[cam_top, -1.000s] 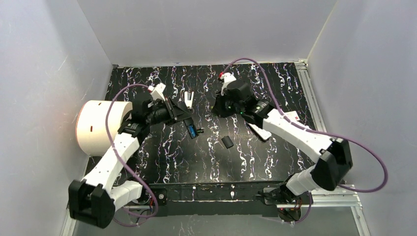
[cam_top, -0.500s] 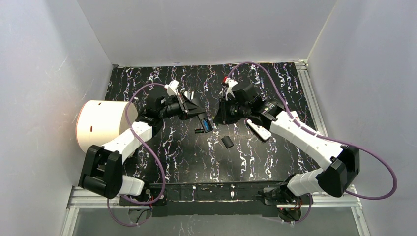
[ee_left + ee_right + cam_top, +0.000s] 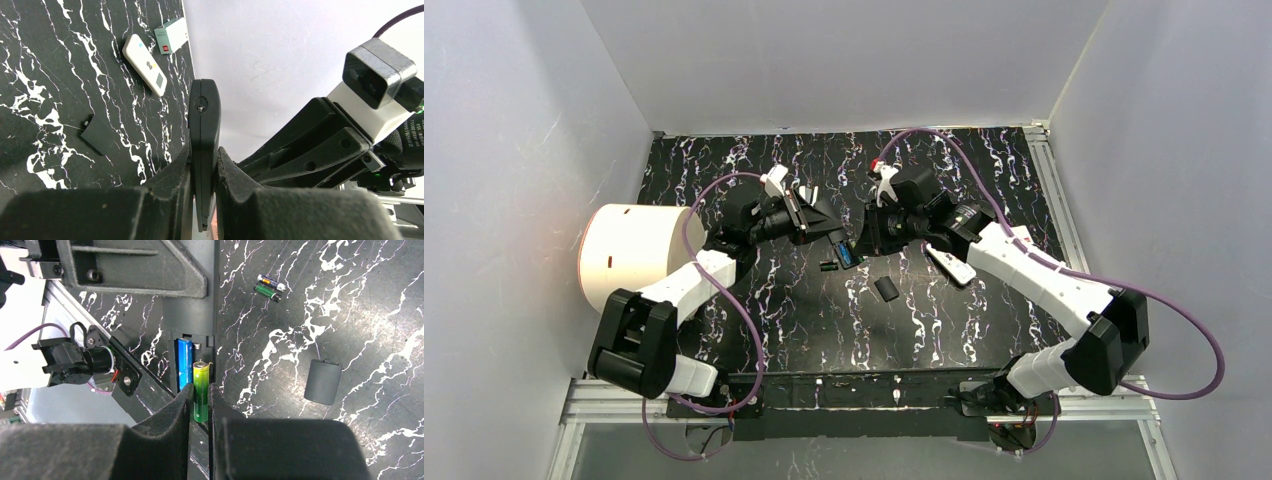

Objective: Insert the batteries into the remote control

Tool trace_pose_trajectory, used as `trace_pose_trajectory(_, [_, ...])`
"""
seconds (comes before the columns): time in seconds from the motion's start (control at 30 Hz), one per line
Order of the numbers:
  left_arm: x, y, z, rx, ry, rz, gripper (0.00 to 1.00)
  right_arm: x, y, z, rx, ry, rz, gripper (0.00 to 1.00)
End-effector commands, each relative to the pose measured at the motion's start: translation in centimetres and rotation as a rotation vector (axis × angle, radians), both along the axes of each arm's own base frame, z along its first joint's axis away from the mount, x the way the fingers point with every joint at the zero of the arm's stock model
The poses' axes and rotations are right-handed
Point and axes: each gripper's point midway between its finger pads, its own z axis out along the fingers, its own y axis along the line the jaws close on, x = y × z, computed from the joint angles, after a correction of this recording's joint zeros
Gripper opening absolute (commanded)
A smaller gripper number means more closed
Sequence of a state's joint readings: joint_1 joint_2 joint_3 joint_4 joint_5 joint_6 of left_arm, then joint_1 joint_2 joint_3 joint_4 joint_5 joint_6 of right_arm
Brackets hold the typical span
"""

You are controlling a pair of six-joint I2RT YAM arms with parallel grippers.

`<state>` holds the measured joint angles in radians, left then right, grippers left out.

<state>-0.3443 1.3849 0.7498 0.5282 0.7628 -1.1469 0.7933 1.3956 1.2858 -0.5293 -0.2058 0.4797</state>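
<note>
Between the fingers of the right pincer [image 3: 201,390] we see a slim bright-green cylindrical battery [image 3: 201,376], clamped along its length and pointing away from the wrist. Just past that pincer's tips lies the open battery bay of a long black plastic remote control [image 3: 192,315]. A blue cylindrical battery [image 3: 184,369] sits in one slot. The green cell's far end overlaps the free slot beside it, where a small spring shows (we cannot tell whether cell and remote touch).

The left pincer [image 3: 203,152] is clenched on the same remote, gripping its two broad faces, so its wrist camera sees the remote edge-on, standing up out of the fingers [image 3: 172,175]. From above, the two pincers meet nose to nose over the middle of the black, white-veined marble-patterned bench [image 3: 844,330], with the remote between them.

Beyond the right pincer and off to its right, two loose small batteries [image 3: 267,287] lie side by side on the bench, touching; one is black with a yellow band, the other dark green. Nearer that pincer, on the same side, lies a small black rectangular battery cover [image 3: 322,381], well apart from the cells. Past the left pincer's tips rest a slim white remote [image 3: 145,64] and, just beyond it, a small pale-green box [image 3: 171,35]. Well off to the left pincer's outer side stands a large white cylindrical drum [image 3: 629,255].
</note>
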Motion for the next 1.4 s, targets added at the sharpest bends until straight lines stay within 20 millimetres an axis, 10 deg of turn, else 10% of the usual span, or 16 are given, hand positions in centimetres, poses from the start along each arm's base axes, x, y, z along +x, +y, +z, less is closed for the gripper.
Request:
trace_pose_trajectory(0.0, [-0.6, -0.2, 0.3, -0.027, -0.015, -0.033, 0.00, 0.5, 1.2, 1.6, 0.030, -0.044, 0.029, 0.20])
trace_pose_trajectory(1.37, [-0.4, -0.2, 0.8, -0.041, -0.020, -0.013, 0.00, 0.2, 1.6, 0.1, -0.091, -0.040, 0.036, 0.39])
